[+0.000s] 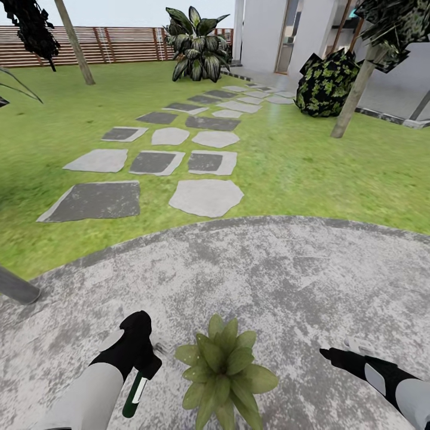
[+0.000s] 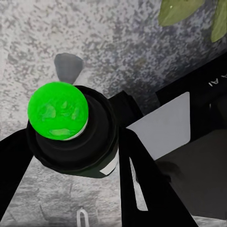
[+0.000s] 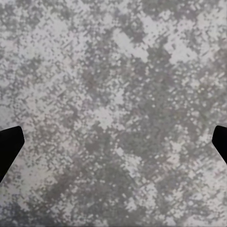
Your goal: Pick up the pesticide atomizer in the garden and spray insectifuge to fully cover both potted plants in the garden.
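Gripping the pesticide atomizer (image 1: pixel 136 391) at the near left, the left gripper (image 1: pixel 145 360) is holding the slim dark-green bottle clenched between its black fingers (image 2: pixel 137 175), just beside the potted plant (image 1: pixel 224 370). In the left wrist view the bottle (image 2: pixel 75 137) is seen end-on, a bright green round end facing the camera, with leaf tips (image 2: pixel 182 9) at the frame's edge. Which way the spray head is pointing cannot be told. The bottle is judged light, rigid and smooth-sided, so a hold near one end, as here, is likely resisting slip; squeezing harder is probably unnecessary. At the near right, the right gripper (image 1: pixel 340 352) is hovering empty over the paved patio (image 1: pixel 286 275); its fingertips (image 3: pixel 9 144) are sitting wide apart at the wrist view's edges, so it is released. Beyond the patio, the lawn (image 1: pixel 334 173) is carrying a path of stepping stones (image 1: pixel 206 197) towards a broad-leaved shrub (image 1: pixel 197 45), a wooden fence (image 1: pixel 119 45) and a white building (image 1: pixel 269 33) at the far end.
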